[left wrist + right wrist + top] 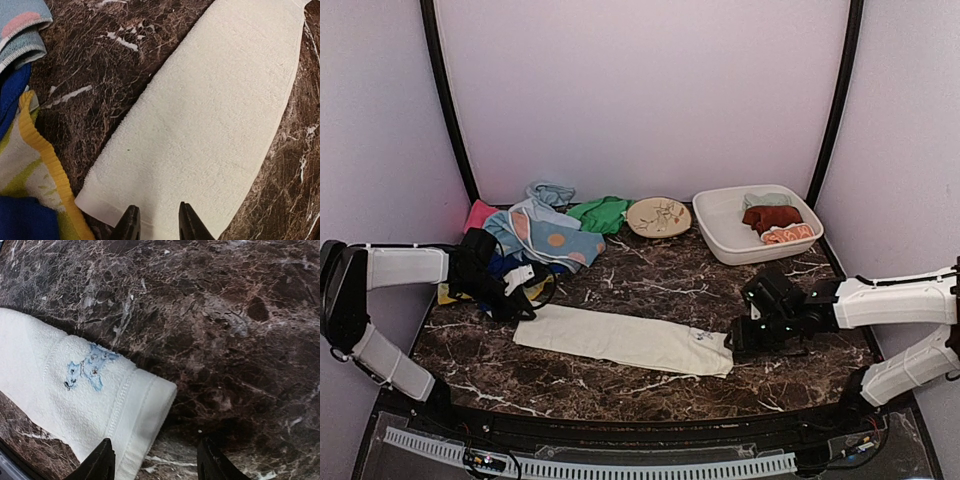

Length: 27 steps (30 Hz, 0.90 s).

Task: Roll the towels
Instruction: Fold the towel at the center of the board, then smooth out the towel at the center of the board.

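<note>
A long cream-white towel (620, 340) lies flat and folded lengthwise on the dark marble table (650, 270). Its right end carries a small blue embroidered mark (87, 367). My left gripper (527, 292) hangs over the towel's left end (200, 125). In the left wrist view its gripper (159, 223) is open, with the cloth lying flat below the tips. My right gripper (740, 342) sits at the towel's right end. In the right wrist view that gripper (156, 463) is partly open, with the towel's hemmed corner (145, 405) beside its left finger and nothing held.
A heap of coloured towels (545, 238) lies at the back left, reaching under my left arm. In the left wrist view I see its yellow-edged (47, 155) and blue (12, 90) cloths. A cream patterned plate (658, 216) sits at the back. A white tub (720, 228) at the back right holds rolled towels (772, 216).
</note>
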Motion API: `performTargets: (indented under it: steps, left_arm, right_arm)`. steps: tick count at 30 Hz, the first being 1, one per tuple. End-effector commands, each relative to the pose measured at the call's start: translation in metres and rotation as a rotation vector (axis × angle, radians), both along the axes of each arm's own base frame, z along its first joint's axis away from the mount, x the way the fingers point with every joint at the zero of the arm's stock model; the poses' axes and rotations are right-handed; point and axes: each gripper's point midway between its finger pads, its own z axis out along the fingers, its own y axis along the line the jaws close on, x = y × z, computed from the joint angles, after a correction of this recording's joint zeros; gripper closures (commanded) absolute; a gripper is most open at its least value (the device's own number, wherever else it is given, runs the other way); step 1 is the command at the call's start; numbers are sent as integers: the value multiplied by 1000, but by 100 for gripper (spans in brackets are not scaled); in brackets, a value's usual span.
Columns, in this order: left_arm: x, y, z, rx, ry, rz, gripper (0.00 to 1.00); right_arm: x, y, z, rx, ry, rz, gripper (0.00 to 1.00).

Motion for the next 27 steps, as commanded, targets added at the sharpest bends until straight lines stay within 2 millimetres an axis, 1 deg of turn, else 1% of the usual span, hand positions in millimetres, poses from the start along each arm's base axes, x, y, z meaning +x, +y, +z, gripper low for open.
performTargets:
  steps: [1,5,10,11,16,17,18,19,21,22,27]
  left_arm:
    - [15,10,-19,69,-13,49,73]
    - [20,21,-34,143,-23,71,77]
    - [18,23,-39,154,-22,68,78]
    - [18,23,-39,153,-21,68,78]
    - [19,22,-38,148,-25,67,79]
    - [19,22,-38,147,-27,66,79]
    - [20,22,-39,149,-29,63,79]
    - [20,22,-39,152,-30,64,79]
    - [22,23,-40,160,-31,66,79]
    - [22,24,-40,165,-32,67,79]
    - [21,28,-44,190,-40,63,80]
  right_arm:
    - [11,31,4,160,22,8,44]
    - [14,35,-4,238,69,-35,52]
    - [23,30,-4,290,67,-85,64]
    - [23,28,-6,293,73,-94,66]
    - [26,21,-6,322,66,-139,66]
    - [27,20,-6,336,62,-148,68]
    - [28,20,-6,351,61,-155,72]
    - [29,19,-6,366,60,-166,78]
    - [29,17,-7,385,60,-182,96]
    - [31,17,-6,397,53,-186,100]
    - [36,13,1,445,32,-218,100]
